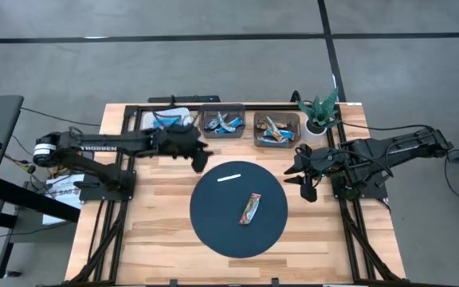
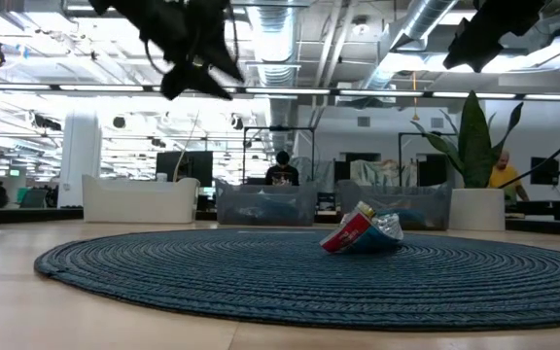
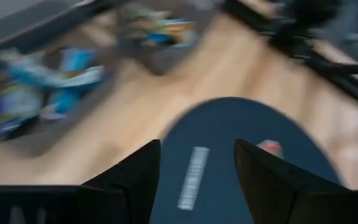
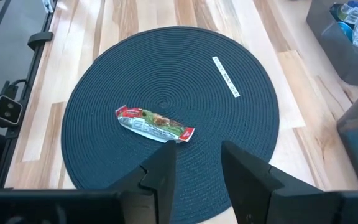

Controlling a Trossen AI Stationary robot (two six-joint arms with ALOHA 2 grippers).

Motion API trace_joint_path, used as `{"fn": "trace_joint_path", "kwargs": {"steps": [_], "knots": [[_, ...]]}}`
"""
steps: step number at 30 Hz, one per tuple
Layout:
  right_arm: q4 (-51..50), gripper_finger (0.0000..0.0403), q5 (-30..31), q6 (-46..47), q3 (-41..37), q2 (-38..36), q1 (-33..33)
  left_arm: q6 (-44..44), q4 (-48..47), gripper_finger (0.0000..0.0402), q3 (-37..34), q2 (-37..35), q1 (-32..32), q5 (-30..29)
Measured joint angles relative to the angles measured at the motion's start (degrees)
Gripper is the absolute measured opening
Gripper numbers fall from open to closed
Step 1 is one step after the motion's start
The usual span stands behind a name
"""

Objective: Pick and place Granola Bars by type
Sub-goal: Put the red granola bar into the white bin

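One granola bar in a shiny wrapper with red ends lies flat on the round dark blue mat, right of its middle; it also shows in the right wrist view and the low view. More bars fill the grey bins at the far edge. My left gripper hangs open in the air above the mat's far left rim, nothing between its fingers. My right gripper hangs open above the mat's right rim, empty.
A thin white strip lies on the mat's far part. A third container with blue wrappers stands left of the bins, and a potted plant at the far right corner. Bare wood lies around the mat. People stand in the room beyond.
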Motion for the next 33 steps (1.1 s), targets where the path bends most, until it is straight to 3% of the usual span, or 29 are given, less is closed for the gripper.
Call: {"fn": "trace_joint_path", "kwargs": {"steps": [5, 10, 16, 24, 29, 33], "knots": [[0.3, 0.0119, 0.0, 0.0, 0.0, 0.0, 0.0, -1.2, 3.8, 0.0197, 1.5, 1.4, -8.2, 0.1], [0.8, 0.0119, -0.2, 0.0, 0.0, 0.0, 0.0, -10.1, 2.8, 0.0197, 5.7, 9.3, -12.1, 0.1], [3.6, 0.0119, -0.7, 0.0, 0.0, 0.0, 0.0, -18.4, -2.8, 0.0197, 17.7, 22.2, -12.9, 0.5], [3.8, 0.0119, -1.3, 0.0, 0.0, 0.0, 0.0, -27.1, -18.8, 0.0197, 37.6, 38.2, -12.5, 2.9], [3.3, 0.0119, -1.2, 0.0, 0.0, 0.0, 0.0, -29.0, -27.0, 0.0197, 46.5, 45.5, -13.3, 8.5], [1.4, 0.0119, -1.2, 0.0, 0.0, 0.0, 0.0, -29.6, -29.0, 0.0197, 50.5, 48.7, -15.1, 9.3]]}}
